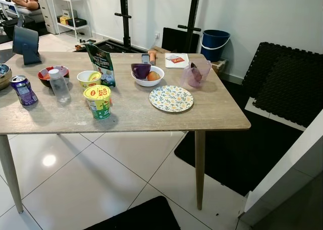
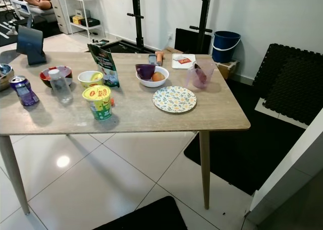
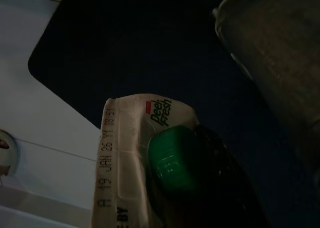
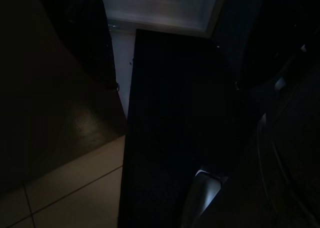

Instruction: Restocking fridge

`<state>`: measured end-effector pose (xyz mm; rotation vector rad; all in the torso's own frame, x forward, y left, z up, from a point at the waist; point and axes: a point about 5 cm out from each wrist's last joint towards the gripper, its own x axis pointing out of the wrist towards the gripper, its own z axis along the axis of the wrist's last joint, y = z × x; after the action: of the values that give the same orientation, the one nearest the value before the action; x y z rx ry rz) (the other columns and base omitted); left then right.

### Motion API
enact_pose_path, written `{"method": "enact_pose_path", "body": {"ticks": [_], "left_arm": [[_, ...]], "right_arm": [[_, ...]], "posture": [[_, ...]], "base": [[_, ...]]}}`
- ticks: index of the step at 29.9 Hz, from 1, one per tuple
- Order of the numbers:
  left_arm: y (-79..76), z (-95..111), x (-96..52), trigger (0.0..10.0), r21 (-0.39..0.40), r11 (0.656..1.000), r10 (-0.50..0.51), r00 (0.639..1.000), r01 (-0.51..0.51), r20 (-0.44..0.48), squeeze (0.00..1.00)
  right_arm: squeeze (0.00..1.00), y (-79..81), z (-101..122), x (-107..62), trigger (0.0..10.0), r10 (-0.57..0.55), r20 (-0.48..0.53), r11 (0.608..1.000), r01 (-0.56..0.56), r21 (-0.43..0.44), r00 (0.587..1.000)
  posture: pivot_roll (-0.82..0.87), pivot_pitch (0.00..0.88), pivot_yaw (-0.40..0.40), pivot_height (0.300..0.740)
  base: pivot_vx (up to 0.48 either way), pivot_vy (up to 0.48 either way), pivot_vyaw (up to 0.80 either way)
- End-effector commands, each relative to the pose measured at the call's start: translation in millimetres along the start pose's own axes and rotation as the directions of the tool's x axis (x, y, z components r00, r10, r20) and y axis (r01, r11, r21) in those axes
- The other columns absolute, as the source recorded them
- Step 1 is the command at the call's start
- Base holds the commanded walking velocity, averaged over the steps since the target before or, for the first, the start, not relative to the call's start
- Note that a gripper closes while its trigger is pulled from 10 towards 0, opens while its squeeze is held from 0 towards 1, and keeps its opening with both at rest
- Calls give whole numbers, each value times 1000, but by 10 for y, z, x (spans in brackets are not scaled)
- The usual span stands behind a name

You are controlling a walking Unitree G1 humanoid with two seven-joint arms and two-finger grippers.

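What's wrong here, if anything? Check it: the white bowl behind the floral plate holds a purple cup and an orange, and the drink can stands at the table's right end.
The drink can stands at the table's left end, per the left eye view. The white bowl, behind the floral plate, does hold a purple cup and an orange.

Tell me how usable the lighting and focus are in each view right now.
Eye views: bright, sharp, a glare spot on the floor tiles. Left wrist view: dim, but the carton with its green cap and date stamp is readable. Right wrist view: nearly black, little discernible.
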<state>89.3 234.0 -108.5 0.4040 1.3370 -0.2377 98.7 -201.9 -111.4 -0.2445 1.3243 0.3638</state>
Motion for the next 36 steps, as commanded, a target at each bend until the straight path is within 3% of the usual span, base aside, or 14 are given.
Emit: {"method": "enact_pose_path", "body": {"ticks": [1, 26, 36], "left_arm": [[-38, -35, 3, 10000, 7, 1000, -11, 1000, 11, -17, 0], [-34, -4, 5, 10000, 17, 1000, -14, 1000, 14, -7, 0], [-36, 11, 6, 10000, 10, 1000, -15, 1000, 15, 1, 0]], "right_arm": [[0, 53, 81, 16, 10000, 22, 32, 1000, -22, -2, 999], [0, 52, 91, 16, 10000, 26, 33, 1000, -26, -1, 999], [0, 54, 86, 16, 10000, 26, 30, 1000, -26, 0, 999]], "posture": [[-24, 0, 1, 740], [-23, 0, 0, 740], [-23, 0, -1, 740]], "base": [[0, 300, 0], [0, 347, 0], [0, 0, 0]]}}
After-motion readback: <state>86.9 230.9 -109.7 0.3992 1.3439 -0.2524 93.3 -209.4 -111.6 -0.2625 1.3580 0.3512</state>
